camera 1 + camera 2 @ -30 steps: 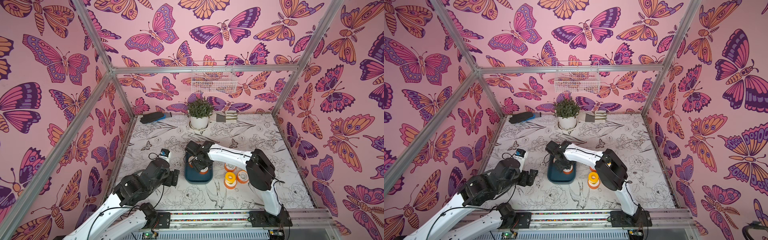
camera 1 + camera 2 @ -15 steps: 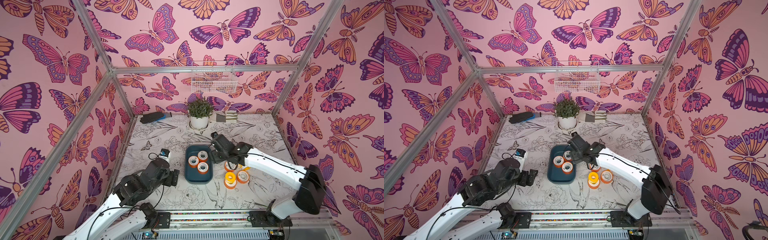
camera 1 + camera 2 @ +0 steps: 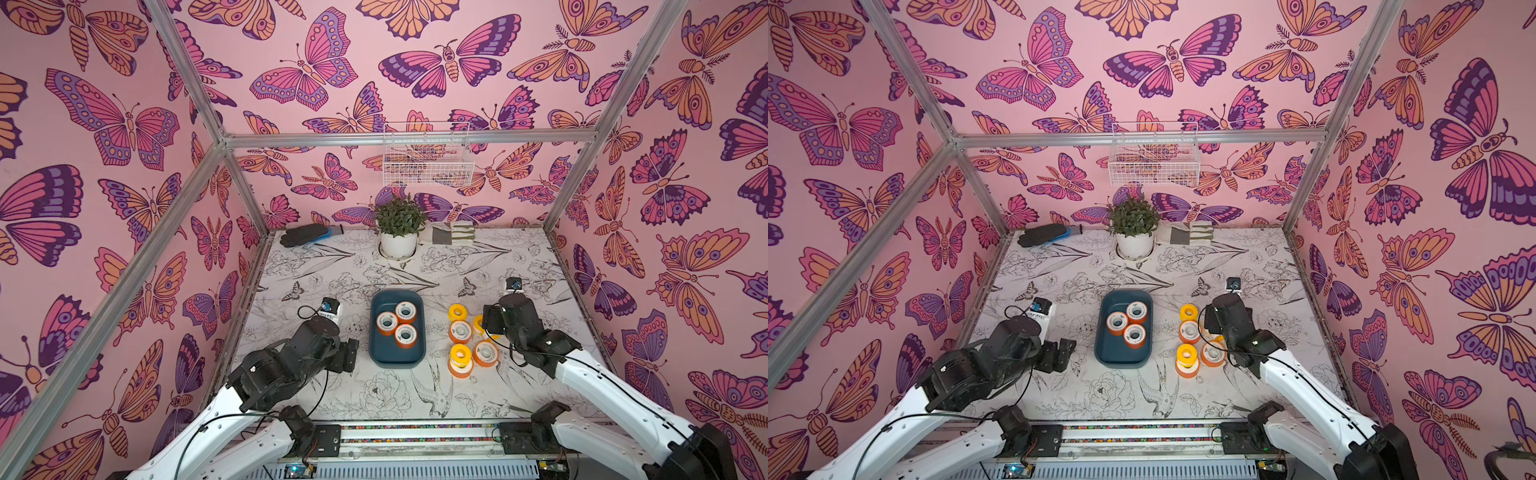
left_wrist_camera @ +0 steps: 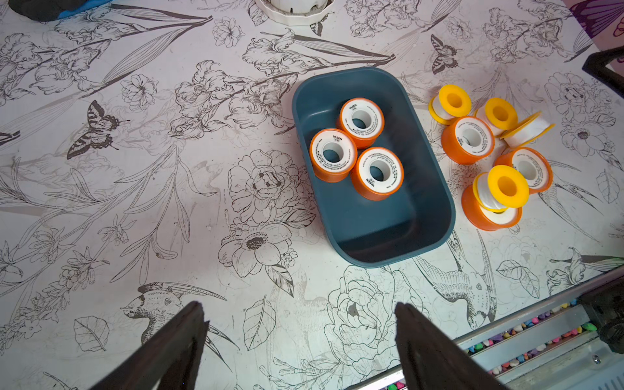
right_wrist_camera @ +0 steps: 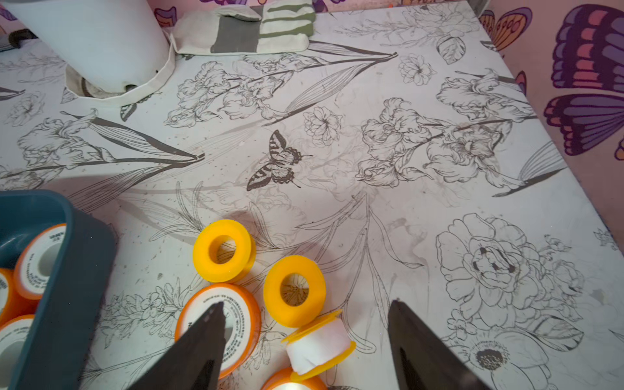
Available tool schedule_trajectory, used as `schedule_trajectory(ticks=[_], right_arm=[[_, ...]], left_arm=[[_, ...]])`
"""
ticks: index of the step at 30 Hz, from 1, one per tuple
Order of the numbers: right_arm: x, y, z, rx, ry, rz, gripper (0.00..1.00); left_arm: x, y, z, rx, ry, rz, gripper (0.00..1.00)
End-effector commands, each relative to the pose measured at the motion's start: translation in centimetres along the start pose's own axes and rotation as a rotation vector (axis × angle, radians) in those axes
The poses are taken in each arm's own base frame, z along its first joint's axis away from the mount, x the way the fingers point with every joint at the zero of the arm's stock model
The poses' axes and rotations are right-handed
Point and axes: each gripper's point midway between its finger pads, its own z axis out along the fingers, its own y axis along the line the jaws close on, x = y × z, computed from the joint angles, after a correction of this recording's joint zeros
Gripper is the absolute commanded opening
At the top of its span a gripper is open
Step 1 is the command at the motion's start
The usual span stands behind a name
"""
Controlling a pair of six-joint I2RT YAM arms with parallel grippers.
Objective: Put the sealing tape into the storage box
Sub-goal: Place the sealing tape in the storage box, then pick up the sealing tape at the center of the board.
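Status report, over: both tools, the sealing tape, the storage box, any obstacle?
Both open, empty: left tool beside storage box, right tool over loose spools. Three sealing tape spools inside. No obstacle seen.

The left arm (image 3: 270, 370) and right arm (image 3: 590, 374) are built of white links and black joints. Black cables (image 3: 299, 311), seemingly loose, are strung alongside.

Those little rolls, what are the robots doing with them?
A two-armed robot is packing round rolls of white sealing tape into the dark teal plastic storage box. Three orange-rimmed rolls lie in it; the other orange and yellow ones sit beside it on the flower-printed table. The right pincer hovers open over those loose rolls, holding nothing. The left pincer hangs open near the box.
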Motion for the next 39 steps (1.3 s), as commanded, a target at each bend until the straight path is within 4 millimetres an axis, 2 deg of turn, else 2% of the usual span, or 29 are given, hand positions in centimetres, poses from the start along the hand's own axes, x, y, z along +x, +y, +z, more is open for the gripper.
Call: schedule_trajectory(ticks=[1,9,17,21,24,28,35,39], right_arm=[[-1.9,-0.9,-0.3,0.028,-0.146,0.069,0.80],[-0.7,-2.2,-0.4,0.050,-0.194,0.129,0.82],[-0.4,-3.3,-0.8,0.093,-0.206,0.163,0.82],[-0.4,-3.6,-1.1,0.090,-0.225,0.177,0.82],[-0.4,-3.7,-1.2,0.091,-0.230,0.179,0.82],[-0.4,-3.7,-1.2,0.091,-0.231,0.180,0.82],[-0.4,-3.7,-1.2,0.095,-0.230,0.180,0.82],[-0.4,-3.7,-1.2,0.093,-0.229,0.179,0.82]], left_arm=[[0.5,0.6,0.2,-0.030,0.021,-0.004,0.91],[0.6,0.3,0.2,-0.018,0.026,-0.002,0.92],[0.7,-0.5,0.8,0.009,0.058,0.011,0.95],[-0.8,-1.6,1.0,0.026,0.071,-0.027,0.94],[-2.6,-4.0,1.6,0.101,0.067,-0.032,0.94],[-4.6,-8.3,4.2,0.162,0.096,0.015,0.94],[-6.2,-16.7,11.6,0.222,0.243,0.155,0.96],[-6.2,-20.0,15.4,0.246,0.312,0.203,1.00]])
